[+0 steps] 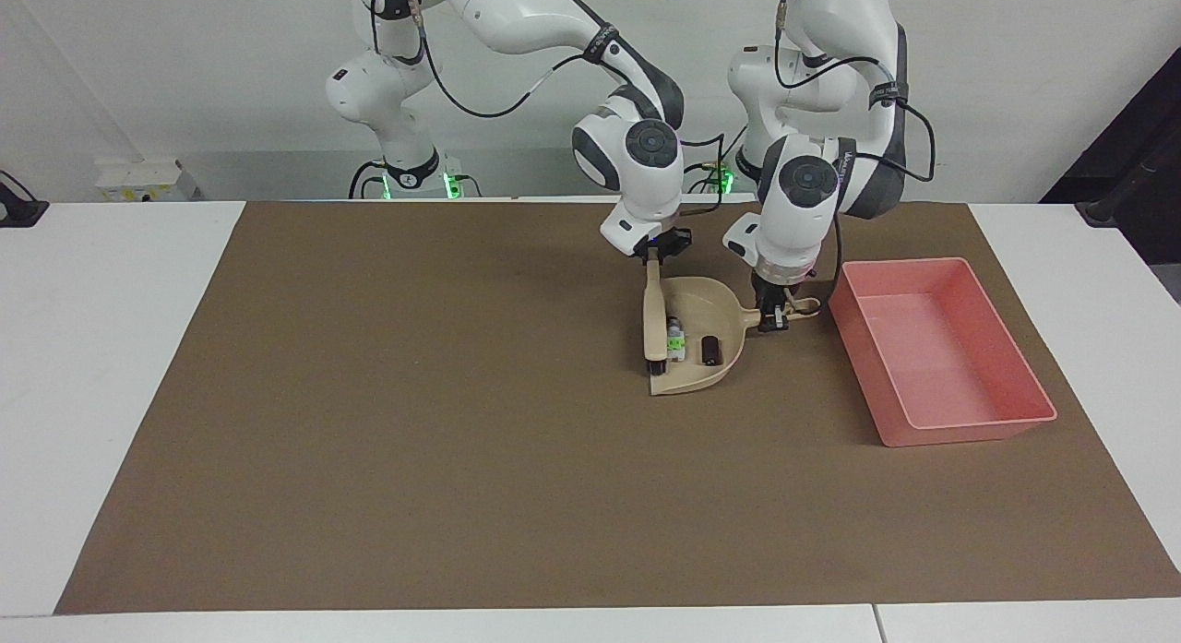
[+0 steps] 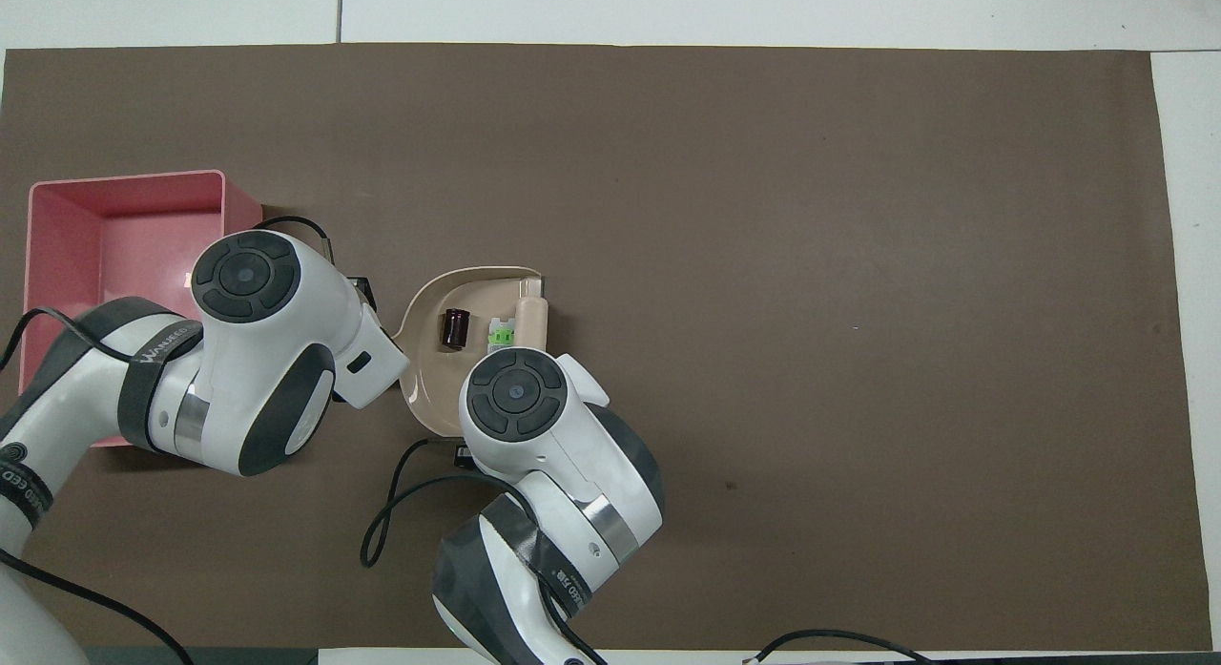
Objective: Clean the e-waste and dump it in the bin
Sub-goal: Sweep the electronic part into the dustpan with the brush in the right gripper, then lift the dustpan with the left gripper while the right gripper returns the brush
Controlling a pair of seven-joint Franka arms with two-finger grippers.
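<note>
Mat (image 1: 369, 458) open frame-left; bin (image 1: 1033, 412) frame-right, long axis toward robots. E-waste (image 1: 709, 350) in dustpan (image 1: 687, 377). Right fingers (image 1: 656, 256) pinch brush (image 1: 653, 320), left fingers (image 1: 771, 318) pinch dustpan handle.

Bright even indoor light, soft short shadows under the arms, sharp focus, no glare

Clearance around dustpan (image 1: 694, 343) — crowded.
Brush (image 1: 654, 320) blocks its open mouth; left gripper (image 1: 771, 322) sits clamped on its handle, the bin (image 1: 941, 350) (pink) just beside — brown mat (image 1: 415, 422) toward the right arm's end lies open.
</note>
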